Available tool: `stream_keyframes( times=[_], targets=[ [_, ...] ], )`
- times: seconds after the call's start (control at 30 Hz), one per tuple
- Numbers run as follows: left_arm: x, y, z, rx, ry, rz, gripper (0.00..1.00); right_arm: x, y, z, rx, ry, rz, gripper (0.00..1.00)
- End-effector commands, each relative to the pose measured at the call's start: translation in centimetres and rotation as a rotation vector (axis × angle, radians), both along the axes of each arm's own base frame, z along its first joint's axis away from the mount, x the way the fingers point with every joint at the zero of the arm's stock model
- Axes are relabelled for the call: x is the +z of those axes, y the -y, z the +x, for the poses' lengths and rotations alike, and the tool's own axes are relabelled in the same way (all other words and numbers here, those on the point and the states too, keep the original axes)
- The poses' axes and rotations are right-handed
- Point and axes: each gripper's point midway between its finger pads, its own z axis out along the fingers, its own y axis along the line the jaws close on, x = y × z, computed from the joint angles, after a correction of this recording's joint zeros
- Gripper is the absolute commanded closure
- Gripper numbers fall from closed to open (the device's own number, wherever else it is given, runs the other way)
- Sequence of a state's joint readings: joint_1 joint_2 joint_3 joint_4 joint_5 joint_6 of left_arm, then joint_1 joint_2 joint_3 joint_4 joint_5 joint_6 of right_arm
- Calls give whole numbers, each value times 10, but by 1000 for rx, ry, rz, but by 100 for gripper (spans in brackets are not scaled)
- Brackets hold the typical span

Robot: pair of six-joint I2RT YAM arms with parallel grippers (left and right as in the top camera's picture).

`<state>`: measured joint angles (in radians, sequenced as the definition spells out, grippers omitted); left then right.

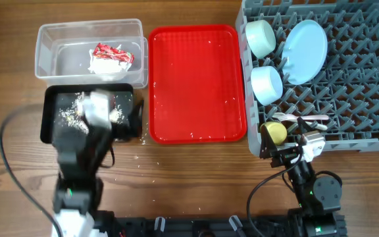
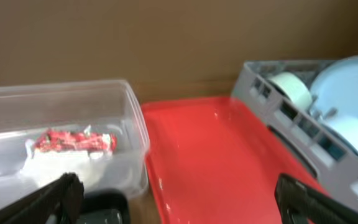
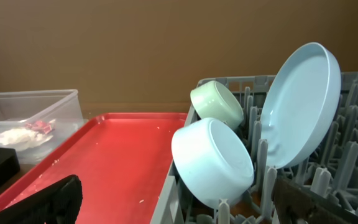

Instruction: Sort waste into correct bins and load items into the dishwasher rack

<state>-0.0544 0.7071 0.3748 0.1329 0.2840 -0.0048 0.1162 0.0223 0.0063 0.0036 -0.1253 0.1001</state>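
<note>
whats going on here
A two-armed robot is tidying up. The wrapper lies in the clear tub, food scraps in the black tray, and the bowls, plate, yellow cup and cutlery are in the rack. The left gripper and right gripper are open and empty; the red tray holds only crumbs.

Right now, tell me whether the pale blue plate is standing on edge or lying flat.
Standing on edge: the plate leans upright among the rack pegs, beside the blue bowl.
</note>
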Motion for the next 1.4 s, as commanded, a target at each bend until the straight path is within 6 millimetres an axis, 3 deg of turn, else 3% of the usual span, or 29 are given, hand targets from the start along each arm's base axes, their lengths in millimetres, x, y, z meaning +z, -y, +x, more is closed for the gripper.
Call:
stream_keyframes(
  times=[0.0,0.17,0.37,0.53,1.37],
  targets=[
    [-31,-4,-34,0,73,13,0,1,3,0,-16,5,8,0],
    [-47,-14,-53,38,121,14,0,1,3,0,-16,5,8,0],
    [-61,-19,-60,66,112,18,0,1,3,0,-16,5,8,0],
    [-52,-20,-61,73,153,17,0,1,3,0,-16,5,8,0],
    [-52,-20,-61,73,155,17,0,1,3,0,-16,5,8,0]
  ],
)
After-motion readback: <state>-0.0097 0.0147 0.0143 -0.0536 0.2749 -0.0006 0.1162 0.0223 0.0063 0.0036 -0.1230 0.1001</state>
